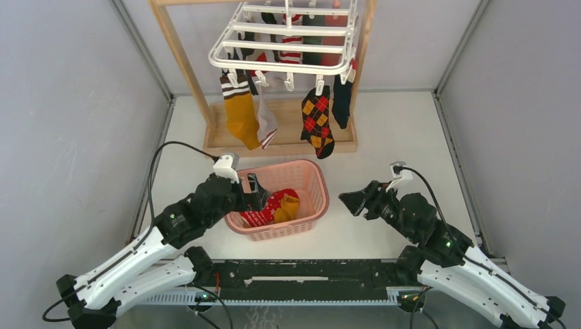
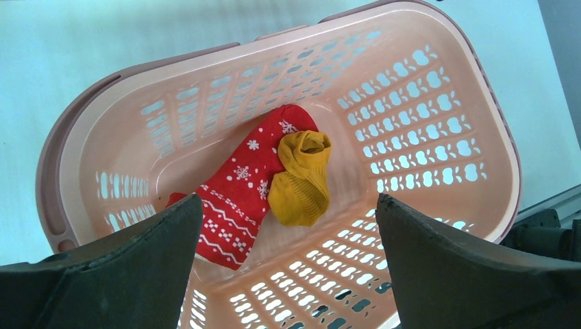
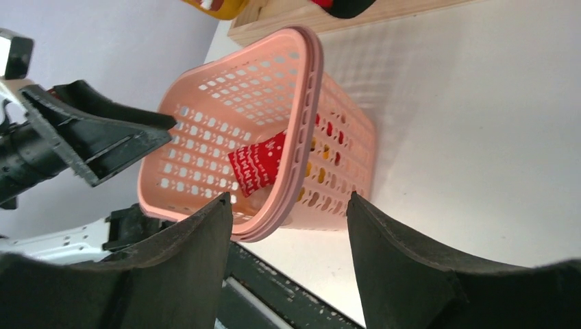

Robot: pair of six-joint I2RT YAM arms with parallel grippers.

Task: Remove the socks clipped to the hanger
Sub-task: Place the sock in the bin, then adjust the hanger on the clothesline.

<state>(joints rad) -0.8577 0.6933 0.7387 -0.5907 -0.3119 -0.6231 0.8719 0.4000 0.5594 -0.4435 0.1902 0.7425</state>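
Note:
The white hanger (image 1: 288,48) hangs from the wooden stand at the back. Several socks stay clipped to it: a mustard sock with brown bands (image 1: 241,110), a grey sock (image 1: 266,122), an argyle sock (image 1: 317,118), a black sock (image 1: 342,99), and more behind the frame. A red patterned sock (image 2: 240,185) and a mustard sock (image 2: 301,179) lie in the pink basket (image 1: 314,179). My left gripper (image 1: 253,193) is open and empty over the basket's left rim. My right gripper (image 1: 353,201) is open and empty, right of the basket, pointing at it.
The wooden stand (image 1: 179,58) has a base board (image 1: 281,144) behind the basket. Grey walls close in left and right. A black rail (image 1: 308,274) runs along the near edge between the arm bases. The basket also shows in the right wrist view (image 3: 301,110).

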